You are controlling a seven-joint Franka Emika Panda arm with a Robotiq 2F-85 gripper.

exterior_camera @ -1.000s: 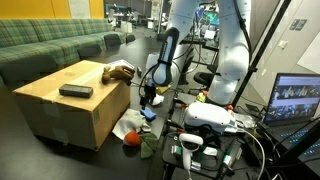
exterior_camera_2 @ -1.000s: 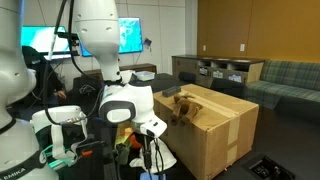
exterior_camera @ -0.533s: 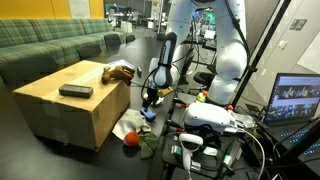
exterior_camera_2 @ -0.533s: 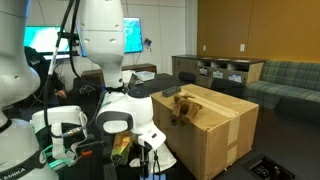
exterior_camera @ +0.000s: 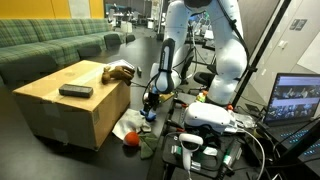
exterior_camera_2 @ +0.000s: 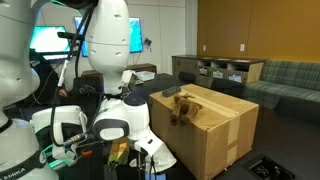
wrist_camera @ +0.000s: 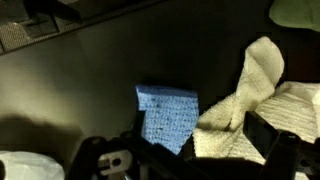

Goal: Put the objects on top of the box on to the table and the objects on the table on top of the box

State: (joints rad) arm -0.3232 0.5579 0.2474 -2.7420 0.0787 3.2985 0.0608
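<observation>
Cardboard box (exterior_camera: pixel 70 115) fills the left of the scene in the first exterior view. A brown plush toy (exterior_camera: pixel 120 71) lies at the far right corner of its top, and a flat black device (exterior_camera: pixel 75 90) lies nearer the middle. The white Franka arm (exterior_camera: pixel 225 50) bends down just right of the box, its gripper (exterior_camera: pixel 150 101) hanging low beside the box's right face. In the wrist view the jaws are spread wide with nothing between them, a finger (wrist_camera: pixel 98 158) at each side of a blue cloth (wrist_camera: pixel 167 117) lying below. A crumpled white cloth (wrist_camera: pixel 250 90) lies just right of the blue one. In an exterior view a small red ball (exterior_camera: pixel 131 141) sits on the near side of the white cloth.
</observation>
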